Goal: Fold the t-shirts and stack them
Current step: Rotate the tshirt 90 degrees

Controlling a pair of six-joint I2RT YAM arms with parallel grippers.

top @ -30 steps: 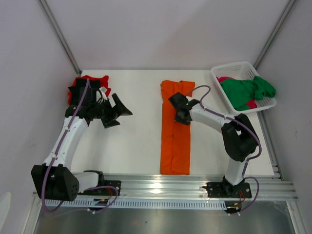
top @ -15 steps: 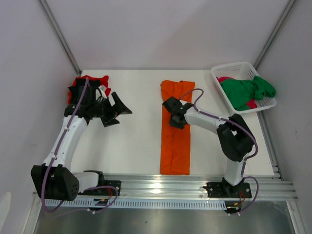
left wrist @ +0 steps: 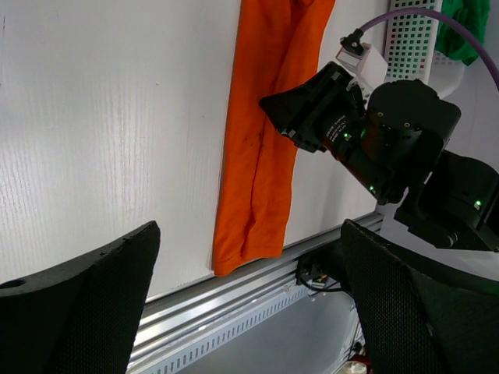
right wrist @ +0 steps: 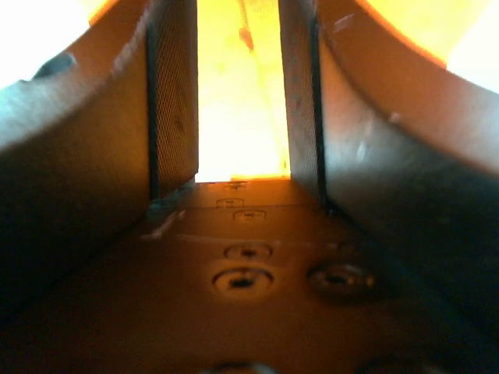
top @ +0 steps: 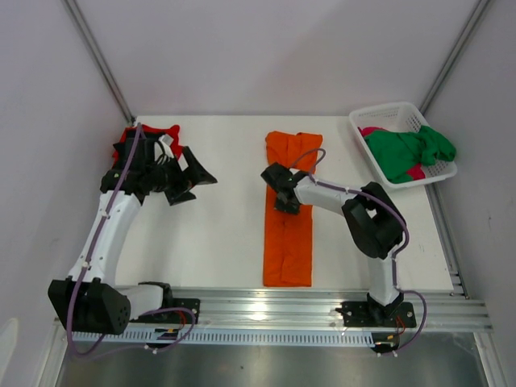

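Right gripper slid left across the orange t-shirt over the last second, from the strip's right side to its left edge, about a third of the way down from the top. In the wrist view its pads stood a narrow gap apart with orange cloth filling everything beyond the tips; couldn't tell if any fold was actually caught between them. Left gripper shifted slightly up, jaws spread wide, holding nothing, parked by the red t-shirt in the upper left of the frame. Orange shirt lay mid-table as a long narrow strip running top to bottom, so sides looked folded in, lengthwise fold not yet done. My read: right arm was already down on the shirt, dragging it slightly left. Green t-shirt and pink t-shirt sat in the basket at upper right, so plenty of the job left.
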